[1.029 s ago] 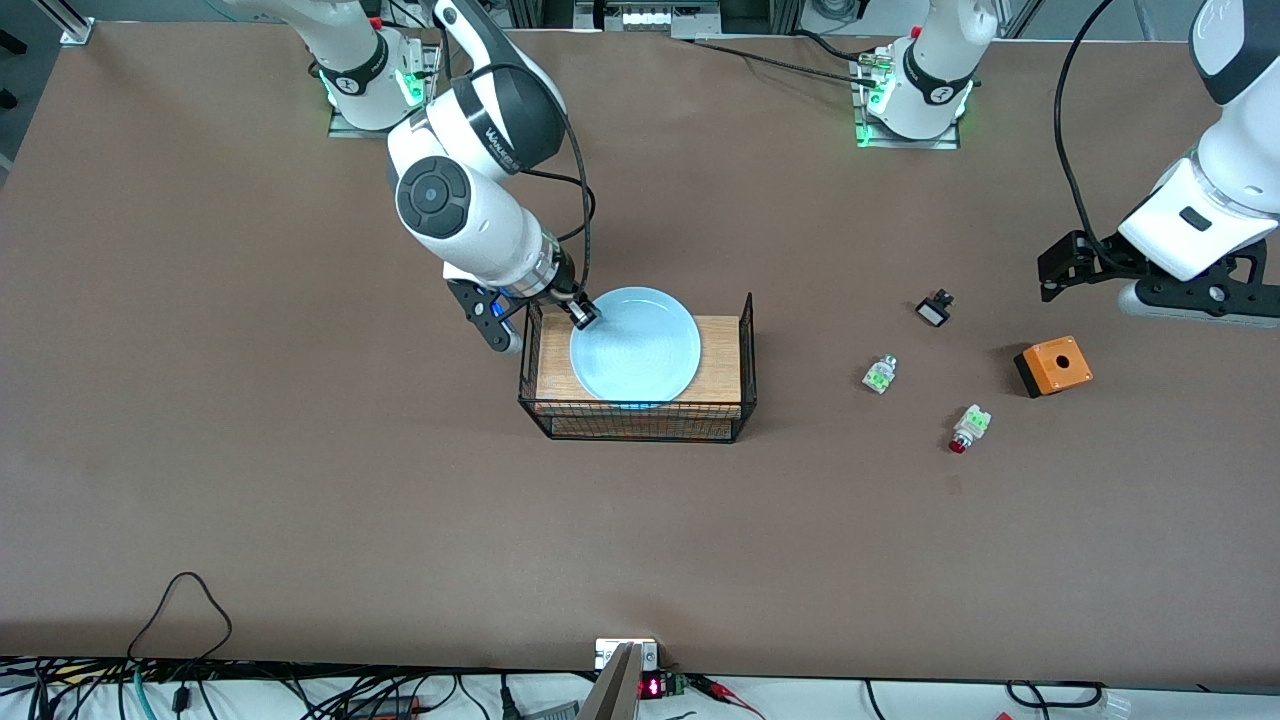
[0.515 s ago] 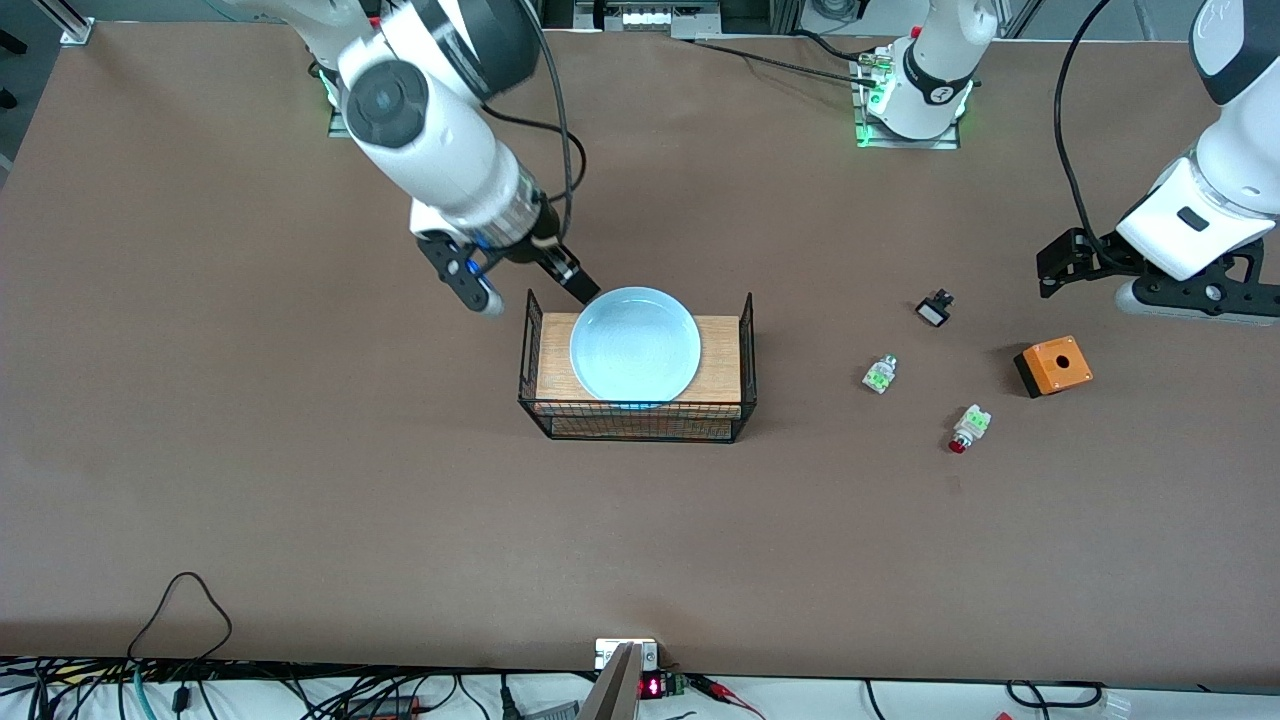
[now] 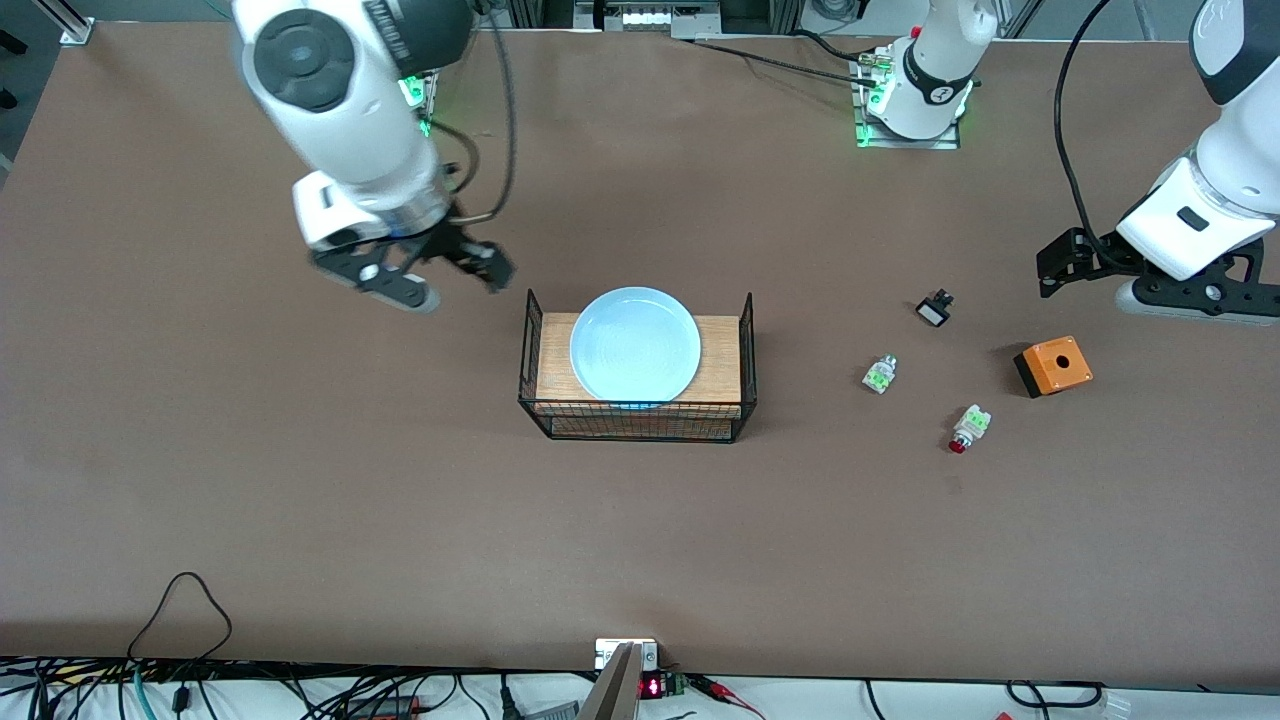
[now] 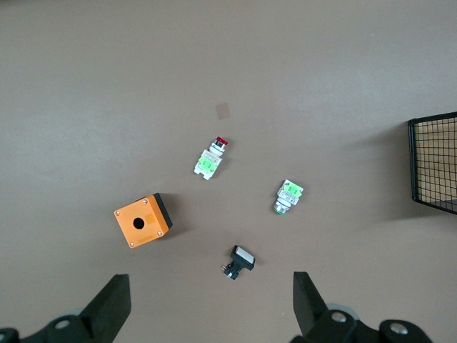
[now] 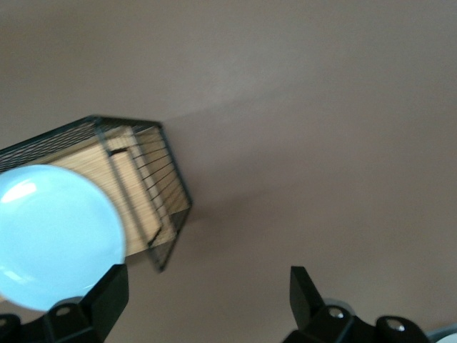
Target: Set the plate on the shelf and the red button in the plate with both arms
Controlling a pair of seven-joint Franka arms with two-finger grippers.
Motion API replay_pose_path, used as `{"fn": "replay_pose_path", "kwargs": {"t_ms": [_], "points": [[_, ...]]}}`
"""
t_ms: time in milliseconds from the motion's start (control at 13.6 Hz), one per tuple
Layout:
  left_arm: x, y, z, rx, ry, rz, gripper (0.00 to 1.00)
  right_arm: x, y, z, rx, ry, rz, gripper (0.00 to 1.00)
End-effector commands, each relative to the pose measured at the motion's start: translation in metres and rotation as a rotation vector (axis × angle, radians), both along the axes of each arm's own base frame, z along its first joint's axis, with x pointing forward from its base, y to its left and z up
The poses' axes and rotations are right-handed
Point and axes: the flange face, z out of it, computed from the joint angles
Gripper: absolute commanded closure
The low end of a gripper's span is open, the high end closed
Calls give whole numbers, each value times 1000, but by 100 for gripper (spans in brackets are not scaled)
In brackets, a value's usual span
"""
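The pale blue plate (image 3: 635,345) lies flat on a wooden board inside a black wire basket (image 3: 640,434); in the right wrist view the plate (image 5: 53,236) shows at the edge. My right gripper (image 3: 418,264) (image 5: 207,286) hangs open and empty over bare table beside the basket, toward the right arm's end. The red button (image 3: 966,428) (image 4: 211,158) lies on its side on the table toward the left arm's end. My left gripper (image 3: 1150,280) (image 4: 211,296) waits open, high over the table near the small parts, holding nothing.
A white-green button without a red cap (image 3: 879,374) (image 4: 288,196), a small black-and-white button (image 3: 934,308) (image 4: 239,261) and an orange box with a hole (image 3: 1053,366) (image 4: 143,220) lie around the red button. Cables run along the table edge nearest the front camera.
My right gripper opened off the plate's rim, rose and swung away toward the right arm's end. The plate stayed on the board in the basket. The left arm held still.
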Motion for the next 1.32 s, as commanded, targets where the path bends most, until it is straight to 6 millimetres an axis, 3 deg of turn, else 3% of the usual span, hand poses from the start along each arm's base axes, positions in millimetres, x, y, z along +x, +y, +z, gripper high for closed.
{"fn": "replay_pose_path", "kwargs": {"t_ms": [0, 368, 735, 882, 1250], "points": [[3, 0, 7, 6, 5, -16, 0, 20, -66, 13, -40, 10, 109, 0], [3, 4, 6, 6, 7, -10, 0, 52, -201, 19, -25, 34, 260, 0], [3, 4, 6, 5, 7, -10, 0, 44, -299, 28, -1, 83, 330, 0], [3, 0, 6, 6, 6, -16, 0, 39, -309, 34, 47, 75, 306, 0], [3, 0, 6, 6, 6, -16, 0, 24, -303, 27, 70, 96, 306, 0]]}}
